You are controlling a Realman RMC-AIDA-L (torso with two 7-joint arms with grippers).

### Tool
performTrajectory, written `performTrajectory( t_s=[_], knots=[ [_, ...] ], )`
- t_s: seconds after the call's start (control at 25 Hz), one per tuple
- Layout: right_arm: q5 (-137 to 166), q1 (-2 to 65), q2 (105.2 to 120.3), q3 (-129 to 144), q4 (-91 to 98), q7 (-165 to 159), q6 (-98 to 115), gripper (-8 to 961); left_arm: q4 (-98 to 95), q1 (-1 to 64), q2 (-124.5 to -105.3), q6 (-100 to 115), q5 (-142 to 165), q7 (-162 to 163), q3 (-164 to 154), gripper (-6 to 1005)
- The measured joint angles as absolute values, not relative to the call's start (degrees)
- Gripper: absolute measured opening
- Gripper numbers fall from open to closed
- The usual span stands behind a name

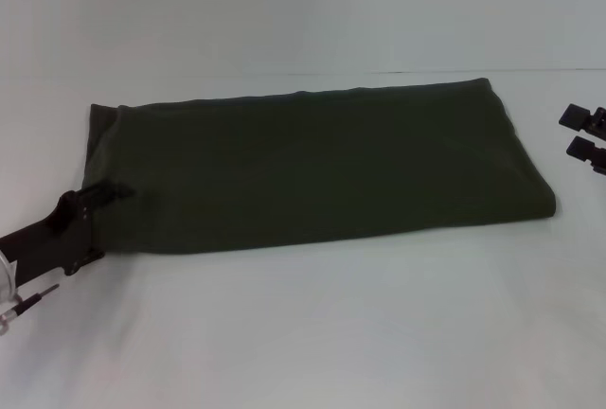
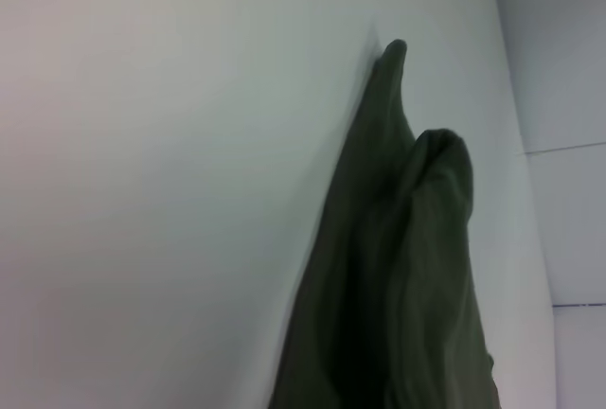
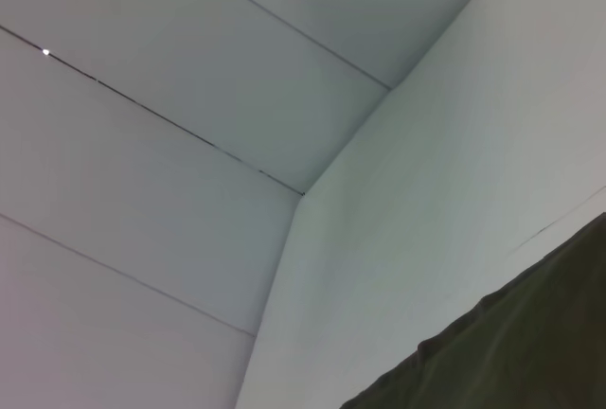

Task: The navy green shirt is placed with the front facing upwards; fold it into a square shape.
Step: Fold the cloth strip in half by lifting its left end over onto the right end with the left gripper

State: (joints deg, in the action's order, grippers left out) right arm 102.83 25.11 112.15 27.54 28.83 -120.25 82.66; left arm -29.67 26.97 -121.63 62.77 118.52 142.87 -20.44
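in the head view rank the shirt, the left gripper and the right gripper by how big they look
1. Shirt, by far the largest.
2. Left gripper, at the shirt's left end.
3. Right gripper, smallest, though the picture's edge cuts it off.

We see the navy green shirt (image 1: 322, 168) as plain dark olive, no print showing, on a white tabletop (image 1: 331, 333). Left pincer (image 1: 106, 196) at the shirt's left edge and right pincer (image 1: 589, 134) at the tabletop's right edge are both black.

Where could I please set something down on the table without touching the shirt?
Bare table lies in front of the navy green shirt, and a strip behind it. Crowded: its left end, where the left pincer sits, and the right edge by the right pincer.
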Motion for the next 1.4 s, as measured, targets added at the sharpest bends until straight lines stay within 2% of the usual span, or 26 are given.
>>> performTrajectory(
  t_s=[0.28,0.48,0.68,1.04,1.4],
  knots=[
    [102.8,25.1,112.15,26.9,28.8,-120.3,82.7,864,-29.8,26.7,-121.64,62.7,118.2,141.6,-20.4,779],
    [102.8,25.0,111.93,26.8,28.8,-120.4,82.9,864,-29.9,27.0,-121.64,62.7,118.2,140.3,-20.3,551],
    [103.2,25.0,111.6,26.9,28.7,-120.6,82.9,864,-30.7,27.0,-121.48,63.4,117.6,138.9,-20.0,282],
    [103.1,25.0,110.93,26.8,28.7,-121.2,82.4,865,-33.7,26.8,-119.86,63.6,118.0,138.6,-20.3,3],
    [103.2,25.4,109.92,26.8,29.1,-121.8,82.2,865,-37.5,23.2,-119.06,61.7,118.7,138.5,-19.2,13]
  ],
)
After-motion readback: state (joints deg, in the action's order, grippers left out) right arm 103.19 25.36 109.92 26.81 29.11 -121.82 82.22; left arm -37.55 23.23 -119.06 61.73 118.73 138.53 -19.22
